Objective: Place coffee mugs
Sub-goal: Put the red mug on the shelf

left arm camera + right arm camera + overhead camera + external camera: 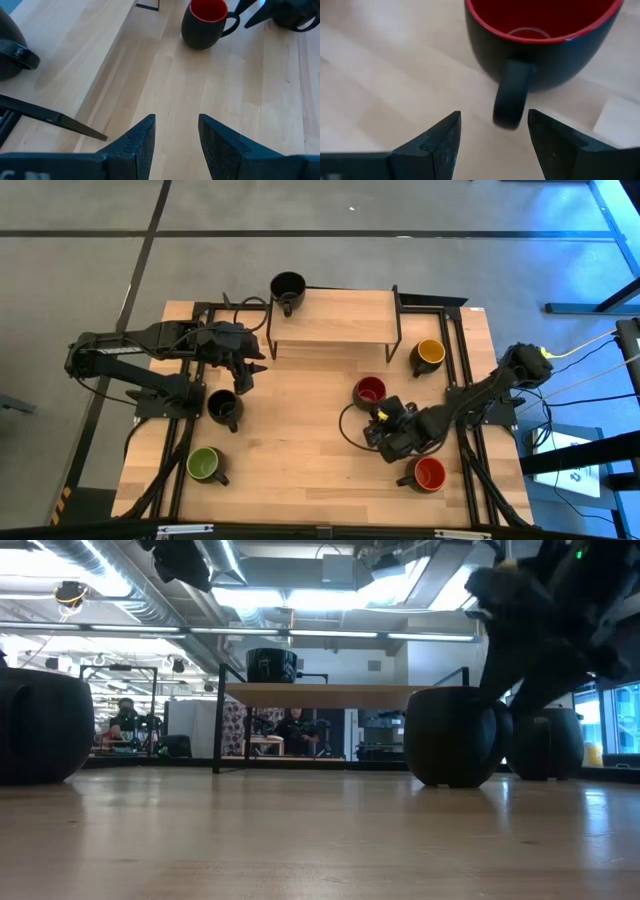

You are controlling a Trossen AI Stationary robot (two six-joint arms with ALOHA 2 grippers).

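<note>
**Both grippers empty, jaws spread**

Right gripper (492,132) sits near the dark red mug (369,391), fingers straddling open air before its looped handle. Left gripper (176,132) hovers over pale wood-grain table (300,450). One black mug (288,286) sits on the wooden shelf (340,317).

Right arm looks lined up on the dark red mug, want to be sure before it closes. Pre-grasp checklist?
1. Right gripper open: ok.
2. Dark red mug upright on the table: ok.
3. Its handle points toward the right gripper, roughly between the fingers: ok.
4. Fingers around the handle yet: not ok, they stand short of it.
5. Left gripper open, empty, away from that mug: ok.
6. Free room on the shelf beside the black mug: ok.
</note>
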